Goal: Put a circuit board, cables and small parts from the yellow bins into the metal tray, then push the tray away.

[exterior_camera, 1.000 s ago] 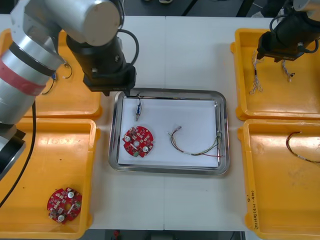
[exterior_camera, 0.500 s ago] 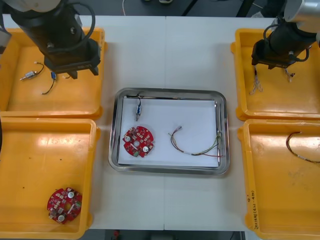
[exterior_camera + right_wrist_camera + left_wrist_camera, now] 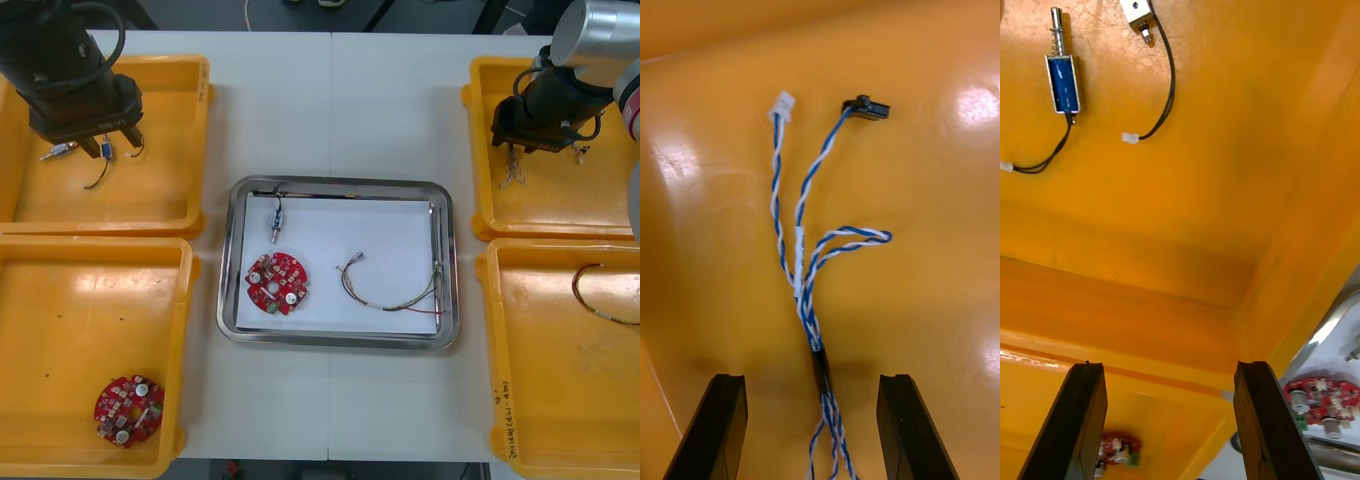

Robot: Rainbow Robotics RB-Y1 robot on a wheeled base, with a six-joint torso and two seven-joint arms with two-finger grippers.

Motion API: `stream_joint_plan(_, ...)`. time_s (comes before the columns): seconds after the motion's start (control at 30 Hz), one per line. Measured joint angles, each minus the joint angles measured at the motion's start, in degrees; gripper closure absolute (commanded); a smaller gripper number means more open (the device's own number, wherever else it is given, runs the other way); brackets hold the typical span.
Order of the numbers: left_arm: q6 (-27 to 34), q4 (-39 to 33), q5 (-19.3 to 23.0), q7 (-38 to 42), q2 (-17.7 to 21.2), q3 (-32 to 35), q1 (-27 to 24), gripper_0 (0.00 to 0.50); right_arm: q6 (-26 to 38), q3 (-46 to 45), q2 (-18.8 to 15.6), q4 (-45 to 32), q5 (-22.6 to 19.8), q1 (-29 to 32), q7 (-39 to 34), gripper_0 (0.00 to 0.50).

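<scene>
Right claw (image 3: 809, 382) open wide over the far right yellow bin (image 3: 545, 218), twisted blue and white cable (image 3: 800, 255) lying between its jaws, ungripped. Left claw (image 3: 1169, 369) open, empty, above the far left yellow bin (image 3: 120, 205). Metal tray (image 3: 340, 184) at table (image 3: 330, 100) centre holds a circuit board (image 3: 277, 283) and curled cable (image 3: 385, 300).

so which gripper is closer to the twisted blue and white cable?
Right. The right gripper hangs open over the far right bin, straddling the cable. The left gripper is across the table, over the far left bin.
</scene>
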Motion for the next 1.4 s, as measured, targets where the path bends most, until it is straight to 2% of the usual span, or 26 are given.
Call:
stream_joint_plan(0.2,0.0,5.94,-1.87,-10.06,0.03,0.47,-2.0,0.0,-1.58,0.0,0.55,0.05,0.09,0.0,0.0,0.0)
stream_joint_plan(0.47,0.0,10.72,-5.0,-10.31,0.03,2.12,-3.28,0.0,-1.6,0.0,0.6,0.05,0.34,0.02,0.02,0.0)
stream_joint_plan(0.7,-1.62,18.94,-7.67,-14.21,0.03,3.82,-5.12,0.0,-1.61,0.0,0.6,0.05,0.52,0.08,0.13,0.0)
stream_joint_plan(0.9,-4.64,20.97,-8.94,-20.76,0.02,4.38,-5.52,0.0,-1.63,0.0,0.6,0.05,0.53,0.27,0.19,0.0)
stream_joint_plan(1.4,-15.21,30.86,-11.77,-20.86,-1.7,6.05,-7.39,0.0,-1.96,0.0,0.59,-0.24,0.06,1.5,0.27,0.0)
